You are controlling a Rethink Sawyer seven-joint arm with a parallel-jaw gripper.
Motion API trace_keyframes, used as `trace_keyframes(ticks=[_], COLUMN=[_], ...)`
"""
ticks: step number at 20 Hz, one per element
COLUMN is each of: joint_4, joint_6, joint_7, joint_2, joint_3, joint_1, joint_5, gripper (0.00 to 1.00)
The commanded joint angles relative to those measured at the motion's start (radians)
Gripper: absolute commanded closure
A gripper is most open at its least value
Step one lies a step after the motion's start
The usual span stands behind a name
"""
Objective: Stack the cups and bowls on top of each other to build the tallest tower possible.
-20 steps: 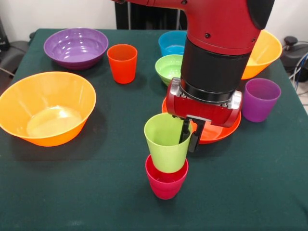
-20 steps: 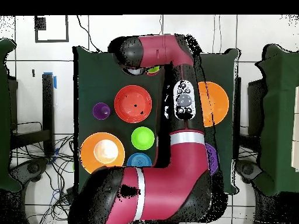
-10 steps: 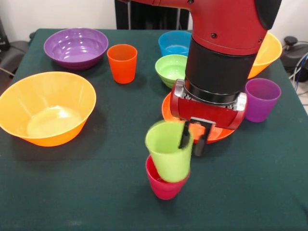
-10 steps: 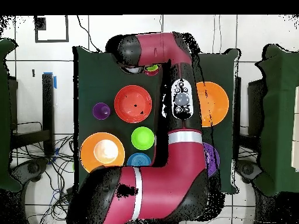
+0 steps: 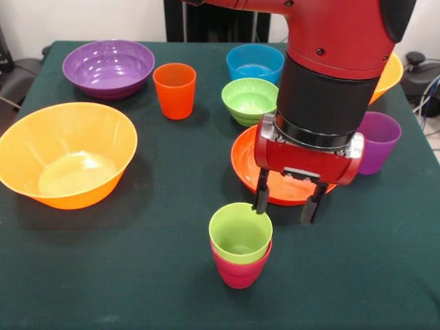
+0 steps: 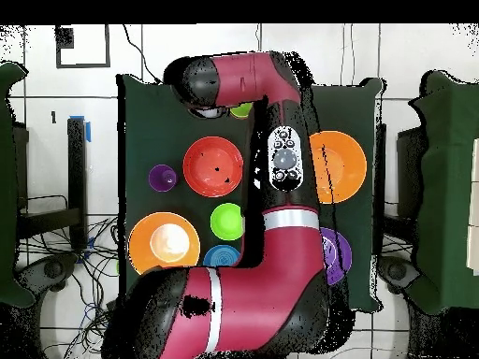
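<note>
Near the table's (image 5: 124,275) front edge, the lime green cup (image 5: 240,234) sat nested in the crimson cup (image 5: 239,269), both upright, mouths up, long axis vertical: a two-piece tower. Gripper (image 5: 287,203) hung just behind and right of the lime rim, fingers spread and holding nothing; one finger (image 5: 262,196) was at the rim, contact unclear.

Count, front view: four cups, six bowls. Orange-red cup (image 5: 174,90) stood upright well behind the tower, to its left. Purple cup (image 5: 375,141) stood upright to the right, partly hidden by the arm (image 5: 330,62).

Bowls, all mouths up: red-orange bowl (image 5: 247,168) just behind the tower, small green bowl (image 5: 249,100) and blue bowl (image 5: 254,62) farther back, purple bowl (image 5: 108,67) back left, one large orange bowl (image 5: 65,155) left, the other orange bowl (image 5: 386,72) back right.
</note>
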Motion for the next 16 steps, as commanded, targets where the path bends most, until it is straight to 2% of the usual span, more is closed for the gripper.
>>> trace_keyframes(ticks=[1, 9, 12, 16], joint_4=[-0.025, -0.032, 0.019, 0.166], joint_6=[0.067, 0.086, 0.077, 0.020], joint_7=[-0.303, -0.303, -0.290, -0.245], joint_2=[0.011, 0.010, -0.010, -0.074], joint_3=[0.025, 0.018, 0.012, -0.007], joint_1=[0.024, 0.029, 0.020, 0.001], joint_5=[-0.093, -0.091, -0.074, -0.049], gripper=[0.00, 0.00, 0.00, 0.00])
